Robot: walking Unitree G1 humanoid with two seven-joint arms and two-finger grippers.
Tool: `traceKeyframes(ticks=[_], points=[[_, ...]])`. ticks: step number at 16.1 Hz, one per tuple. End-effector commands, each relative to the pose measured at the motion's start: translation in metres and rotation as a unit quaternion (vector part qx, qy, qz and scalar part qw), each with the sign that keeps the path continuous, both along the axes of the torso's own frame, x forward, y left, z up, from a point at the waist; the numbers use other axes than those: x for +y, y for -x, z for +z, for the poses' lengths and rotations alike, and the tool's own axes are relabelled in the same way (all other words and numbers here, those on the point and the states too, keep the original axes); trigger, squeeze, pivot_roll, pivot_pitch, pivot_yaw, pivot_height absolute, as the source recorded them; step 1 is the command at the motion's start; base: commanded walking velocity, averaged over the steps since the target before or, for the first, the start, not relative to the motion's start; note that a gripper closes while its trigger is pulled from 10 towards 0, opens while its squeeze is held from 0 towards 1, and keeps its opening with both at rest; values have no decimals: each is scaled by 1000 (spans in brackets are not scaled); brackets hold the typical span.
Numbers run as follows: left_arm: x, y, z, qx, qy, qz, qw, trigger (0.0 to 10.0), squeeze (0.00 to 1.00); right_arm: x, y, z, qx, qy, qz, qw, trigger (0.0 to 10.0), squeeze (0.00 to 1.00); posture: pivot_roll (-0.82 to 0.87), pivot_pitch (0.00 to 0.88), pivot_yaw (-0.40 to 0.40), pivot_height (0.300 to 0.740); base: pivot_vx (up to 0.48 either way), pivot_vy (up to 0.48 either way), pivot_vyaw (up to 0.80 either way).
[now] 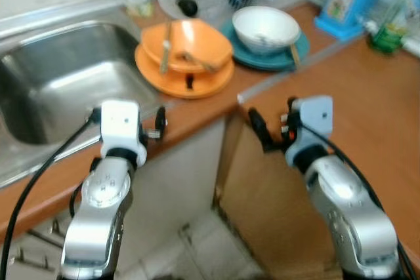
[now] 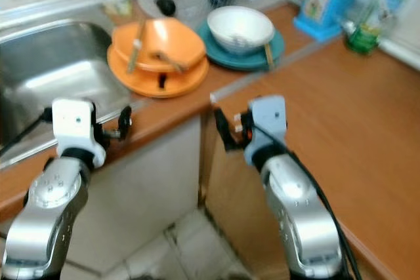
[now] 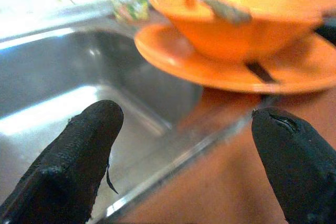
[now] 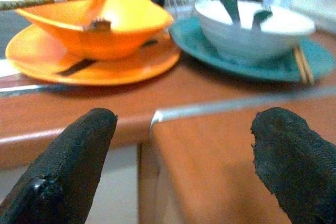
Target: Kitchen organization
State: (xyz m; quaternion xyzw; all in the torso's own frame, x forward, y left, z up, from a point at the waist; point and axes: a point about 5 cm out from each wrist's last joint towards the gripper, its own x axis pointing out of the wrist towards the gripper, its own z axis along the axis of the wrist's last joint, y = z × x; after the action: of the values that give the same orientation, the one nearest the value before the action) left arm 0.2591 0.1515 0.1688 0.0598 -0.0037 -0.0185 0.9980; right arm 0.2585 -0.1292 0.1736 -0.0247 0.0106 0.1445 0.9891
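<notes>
Left eye view: both arms are raised before the counter edge, apparently staged for a pickup. The left gripper (image 3: 178,156), fingers apart and empty, faces the sink (image 1: 59,77) rim. The right gripper (image 4: 178,156), fingers likewise apart and empty, faces the countertop (image 1: 367,103) corner. Dishes stand grouped beside the sink, likely for washing: an orange bowl (image 1: 187,44) holding utensils sits on an orange plate (image 1: 187,80); just beside it a white bowl (image 1: 266,27) sits on a teal plate (image 1: 295,54).
</notes>
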Motion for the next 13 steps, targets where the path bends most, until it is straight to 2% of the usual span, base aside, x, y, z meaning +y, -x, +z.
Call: traceKeyframes(ticks=[1, 2, 3, 9, 13], points=[[-3, 3, 2, -4, 1, -5, 1000, 10000, 0, -1, 1, 2, -8, 1, 2, 1000, 10000, 1000, -42, 51, -6, 740, 398, 0, 800], [-3, 3, 2, -5, 3, -6, 1000, 10000, 0, 0, 2, 2, -8, -6, 3, 1000, 10000, 1000, -40, 49, -7, 740, 398, 0, 800], [-4, 4, 2, -5, 6, -15, 1000, 10000, 0, -2, 3, 1, -4, -21, -11, 1000, 10000, 1000, -40, 46, -7, 740, 379, 0, 0], [-8, 3, 3, -8, 14, -39, 999, 10000, 0, -4, 7, -2, -2, -24, -22, 999, 10000, 1000, -43, 32, 0, 740, 338, 0, 0], [-4, 1, 5, -12, 20, -33, 999, 10000, 0, -3, 9, -3, 0, -26, -23, 999, 10000, 1000, -41, 26, 2, 740, 0, 0, 0]])
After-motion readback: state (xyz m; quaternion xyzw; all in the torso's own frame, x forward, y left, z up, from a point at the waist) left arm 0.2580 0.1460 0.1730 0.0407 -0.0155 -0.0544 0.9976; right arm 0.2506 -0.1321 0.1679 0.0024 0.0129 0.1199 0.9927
